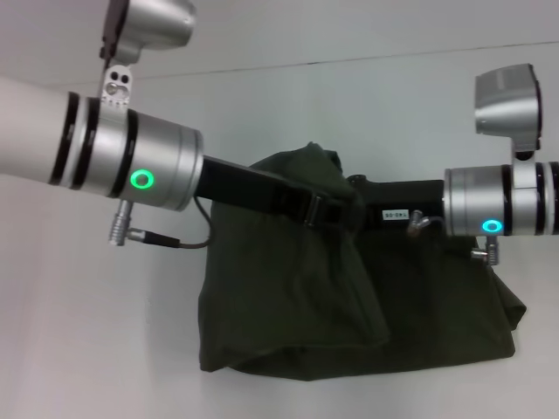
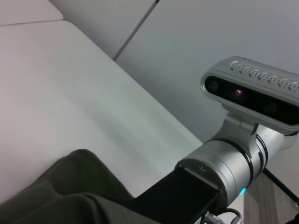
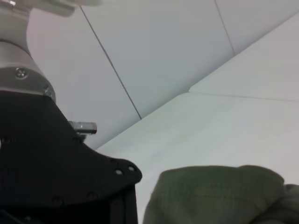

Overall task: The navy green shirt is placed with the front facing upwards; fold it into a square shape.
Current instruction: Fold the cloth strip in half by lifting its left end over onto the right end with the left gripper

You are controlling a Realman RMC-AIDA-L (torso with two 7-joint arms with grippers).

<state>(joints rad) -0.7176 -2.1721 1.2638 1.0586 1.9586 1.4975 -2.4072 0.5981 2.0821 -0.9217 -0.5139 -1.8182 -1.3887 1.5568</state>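
Both grippers, left gripper and right gripper, meet in the lifted navy green shirt; their grip probably holds cloth, but I cannot tell. Lower evenly, edges aligned.

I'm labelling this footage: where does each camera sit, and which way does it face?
Head view: on the robot's head, facing forward and down at the dark olive-green cotton shirt on the white table; both arms show.
Left wrist view: on the left arm, facing across the table; the right arm's wrist shows.
Right wrist view: on the right arm, facing the wall.
All share the shirt.
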